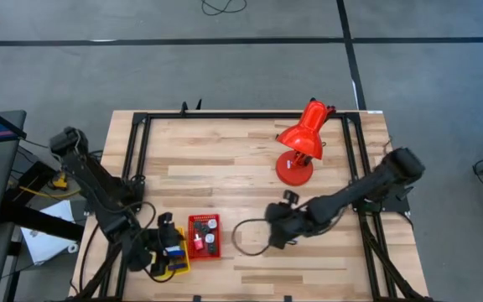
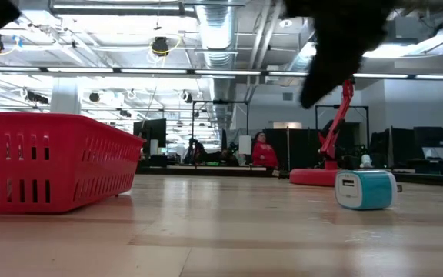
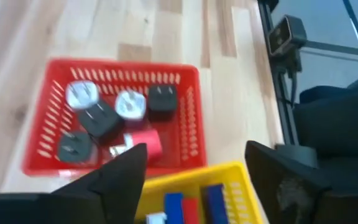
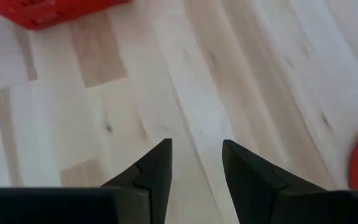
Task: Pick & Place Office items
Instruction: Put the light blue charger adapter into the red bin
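Left gripper (image 3: 194,180) spread wide and empty above yellow tray (image 3: 238,186), beside red tray (image 3: 188,112), presumably for dropping sorted pieces.

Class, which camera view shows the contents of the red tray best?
The left wrist view: it looks down into the red tray, showing black, white and red plug-like pieces. The high view shows the tray small, with contents hard to tell apart. The low view shows only its slotted side wall. The right wrist view catches just a red edge.
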You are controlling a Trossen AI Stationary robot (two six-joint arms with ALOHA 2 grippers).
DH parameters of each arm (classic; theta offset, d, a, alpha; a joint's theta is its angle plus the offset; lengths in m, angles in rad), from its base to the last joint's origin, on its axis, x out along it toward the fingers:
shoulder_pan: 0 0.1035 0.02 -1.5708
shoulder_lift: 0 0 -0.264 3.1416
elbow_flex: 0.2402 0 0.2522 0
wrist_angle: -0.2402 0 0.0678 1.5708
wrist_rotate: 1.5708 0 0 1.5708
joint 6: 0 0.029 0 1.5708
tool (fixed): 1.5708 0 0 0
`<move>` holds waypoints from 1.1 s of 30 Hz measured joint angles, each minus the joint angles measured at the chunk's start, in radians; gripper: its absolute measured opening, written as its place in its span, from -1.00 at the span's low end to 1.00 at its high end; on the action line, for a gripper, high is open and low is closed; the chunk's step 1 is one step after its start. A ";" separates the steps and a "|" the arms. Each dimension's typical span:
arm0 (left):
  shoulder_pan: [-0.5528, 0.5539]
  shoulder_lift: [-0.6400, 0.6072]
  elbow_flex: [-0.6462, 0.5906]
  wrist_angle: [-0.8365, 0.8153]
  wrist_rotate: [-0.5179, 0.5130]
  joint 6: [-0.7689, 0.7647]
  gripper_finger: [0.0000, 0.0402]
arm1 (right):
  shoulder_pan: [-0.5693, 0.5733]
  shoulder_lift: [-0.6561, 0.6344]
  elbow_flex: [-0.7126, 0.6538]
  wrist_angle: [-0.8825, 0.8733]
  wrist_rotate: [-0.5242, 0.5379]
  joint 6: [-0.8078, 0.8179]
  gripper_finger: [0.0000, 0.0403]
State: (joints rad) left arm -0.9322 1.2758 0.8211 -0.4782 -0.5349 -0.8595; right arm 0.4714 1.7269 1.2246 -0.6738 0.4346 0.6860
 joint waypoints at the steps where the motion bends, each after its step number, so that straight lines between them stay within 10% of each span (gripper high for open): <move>1: 0.014 -0.007 0.000 0.001 0.000 0.020 0.36 | 0.011 -0.039 -0.052 0.020 0.015 0.032 -0.34; 15: 0.224 -0.021 0.000 0.034 0.000 0.077 0.66 | 0.159 -0.316 -0.627 0.653 0.001 -0.091 0.24; 33: 0.407 -0.021 0.000 0.158 0.000 0.078 0.71 | 0.279 -0.172 -0.701 0.974 0.242 0.099 0.50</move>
State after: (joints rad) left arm -0.5254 1.2549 0.8207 -0.3199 -0.5346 -0.7818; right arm 0.7499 1.5544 0.5236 0.3005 0.6769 0.7852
